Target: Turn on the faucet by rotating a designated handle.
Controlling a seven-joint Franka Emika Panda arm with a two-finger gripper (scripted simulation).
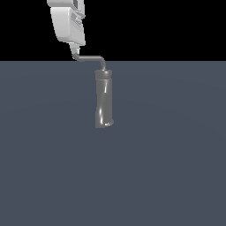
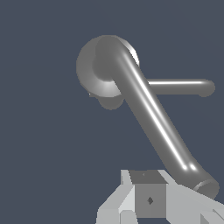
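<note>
The faucet [image 1: 104, 99] is a glossy dark grey column standing upright on the floor. From its top a thin grey handle [image 1: 90, 58] bends over and runs toward the exterior view's left, ending in a small upturned tip. My white gripper [image 1: 77, 47] hangs straight above that tip and looks to be touching it. In the wrist view I look down on the faucet's top [image 2: 94, 72]. The handle [image 2: 153, 118] reaches from there to my gripper [image 2: 151, 205], its tip lying just beside one finger. The fingers show no gap and hold nothing.
A second, slimmer rod [image 2: 179, 86] sticks out sideways from below the faucet's top in the wrist view. A flat dark blue-grey floor [image 1: 167, 167] surrounds the faucet on every side.
</note>
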